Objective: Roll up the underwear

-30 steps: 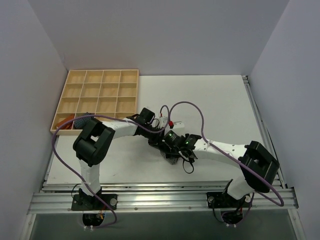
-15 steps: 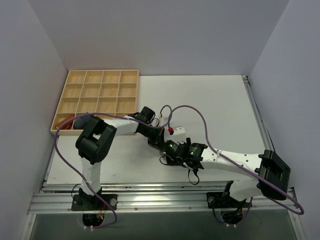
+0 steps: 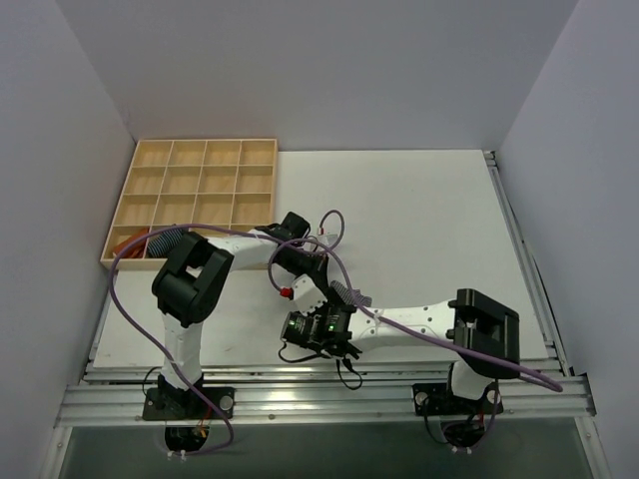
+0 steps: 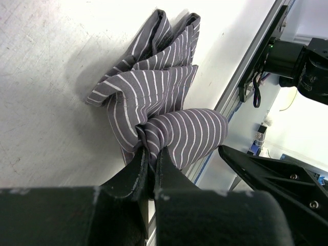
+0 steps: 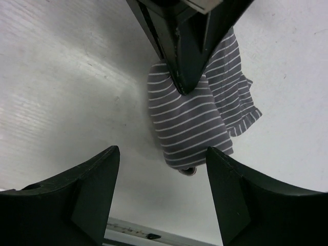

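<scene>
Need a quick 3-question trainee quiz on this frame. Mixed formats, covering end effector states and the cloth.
1. True or false: the left end effector is shut on the underwear.
2. The right end effector is: A) shut on the cloth; B) open; C) out of view.
3. Fill in: the underwear is grey with thin white ____.
Key: 1 true; 2 B; 3 stripes.
</scene>
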Motion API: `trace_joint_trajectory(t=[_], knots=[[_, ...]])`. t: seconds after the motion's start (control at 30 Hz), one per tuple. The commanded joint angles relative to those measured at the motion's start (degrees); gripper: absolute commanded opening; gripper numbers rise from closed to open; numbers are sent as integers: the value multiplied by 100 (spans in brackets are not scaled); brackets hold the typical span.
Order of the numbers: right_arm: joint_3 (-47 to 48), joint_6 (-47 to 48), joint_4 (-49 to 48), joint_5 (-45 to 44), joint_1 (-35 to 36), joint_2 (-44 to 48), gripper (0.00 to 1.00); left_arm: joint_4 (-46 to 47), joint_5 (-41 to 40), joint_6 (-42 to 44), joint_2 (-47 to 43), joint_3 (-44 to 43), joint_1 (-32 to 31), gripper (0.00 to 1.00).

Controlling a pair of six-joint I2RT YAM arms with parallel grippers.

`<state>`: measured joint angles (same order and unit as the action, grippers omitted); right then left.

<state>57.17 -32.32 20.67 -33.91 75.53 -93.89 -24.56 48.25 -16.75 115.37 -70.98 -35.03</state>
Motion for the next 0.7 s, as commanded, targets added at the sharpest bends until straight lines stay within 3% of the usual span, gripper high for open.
trace_joint_trajectory(t=[0.0,0.23,0.67], knots=[[487,358,683,-511,-11,-357,64,-339,-325,269,179,-65,31,2],[919,481,1097,-617,-82,-1140,64,-567,-307,453,187,-91,22,2],[1016,568,1168,-240,-257,-1615,61,-1148,-246,831,205,-179,22,2]])
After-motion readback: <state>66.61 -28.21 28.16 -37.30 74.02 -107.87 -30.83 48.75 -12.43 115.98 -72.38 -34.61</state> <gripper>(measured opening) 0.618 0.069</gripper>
